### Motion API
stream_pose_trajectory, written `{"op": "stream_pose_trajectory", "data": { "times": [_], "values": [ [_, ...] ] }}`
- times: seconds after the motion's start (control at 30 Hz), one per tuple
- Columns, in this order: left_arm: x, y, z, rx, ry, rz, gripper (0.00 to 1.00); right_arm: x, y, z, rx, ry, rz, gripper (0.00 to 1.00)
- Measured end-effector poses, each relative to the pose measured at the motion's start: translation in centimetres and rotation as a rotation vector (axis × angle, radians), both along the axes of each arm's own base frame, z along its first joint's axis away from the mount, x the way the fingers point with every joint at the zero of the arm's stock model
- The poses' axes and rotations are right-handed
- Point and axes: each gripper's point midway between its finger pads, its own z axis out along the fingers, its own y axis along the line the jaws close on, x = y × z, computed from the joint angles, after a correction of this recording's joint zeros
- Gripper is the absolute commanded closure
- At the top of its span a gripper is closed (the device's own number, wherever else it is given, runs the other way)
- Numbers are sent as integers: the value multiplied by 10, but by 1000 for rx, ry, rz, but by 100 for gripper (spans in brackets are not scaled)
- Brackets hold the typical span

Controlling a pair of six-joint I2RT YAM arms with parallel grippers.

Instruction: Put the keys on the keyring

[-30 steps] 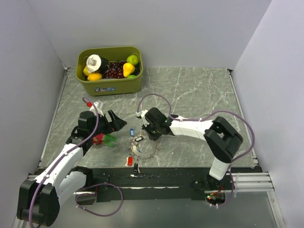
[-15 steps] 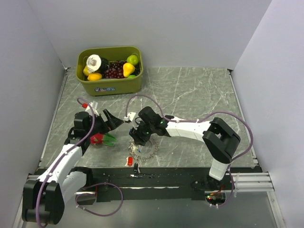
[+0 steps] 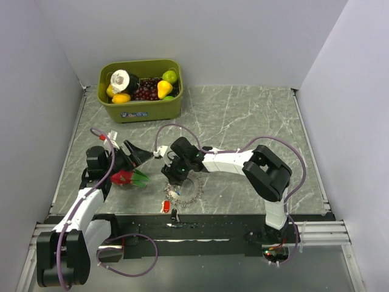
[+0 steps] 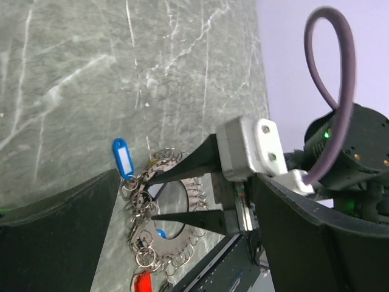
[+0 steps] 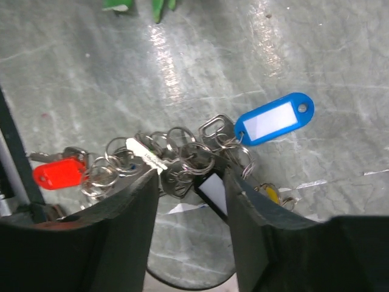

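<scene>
The keyring [image 3: 187, 193] lies limp on the table near the front edge, a grey loop strung with small split rings; it also shows in the left wrist view [image 4: 159, 238]. Keys lie bunched on its left side: a blue-tagged key [image 5: 273, 118], a black-tagged key [image 5: 213, 190], a yellow key [image 5: 268, 194] and a red key [image 5: 58, 173]. My right gripper [image 5: 189, 182] is open, its fingers down astride the black-tagged key and the ring cluster. My left gripper [image 3: 141, 157] is open and empty, left of the pile, pointing at it.
A green bin [image 3: 141, 111] of toy fruit stands at the back left. A red and green toy [image 3: 129, 178] lies under my left arm. A black rail [image 3: 200, 226] runs along the front edge just in front of the keyring.
My right gripper has moved left onto the left side of the key pile. My left arm has moved only a little, its gripper still open.
</scene>
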Motion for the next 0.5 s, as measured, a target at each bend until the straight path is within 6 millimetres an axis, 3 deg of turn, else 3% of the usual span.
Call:
{"op": "stream_pose_trajectory", "data": {
  "times": [0.4, 0.43, 0.5],
  "values": [
    [0, -1, 5, -12, -21, -13, 4, 4, 0, -4, -39, -60, -16, 60],
    [0, -1, 5, -12, -20, -13, 4, 4, 0, -5, -46, -72, -15, 73],
    [0, -1, 5, -12, -20, -13, 4, 3, 2, -5, -58, -96, -15, 92]
  ]
}}
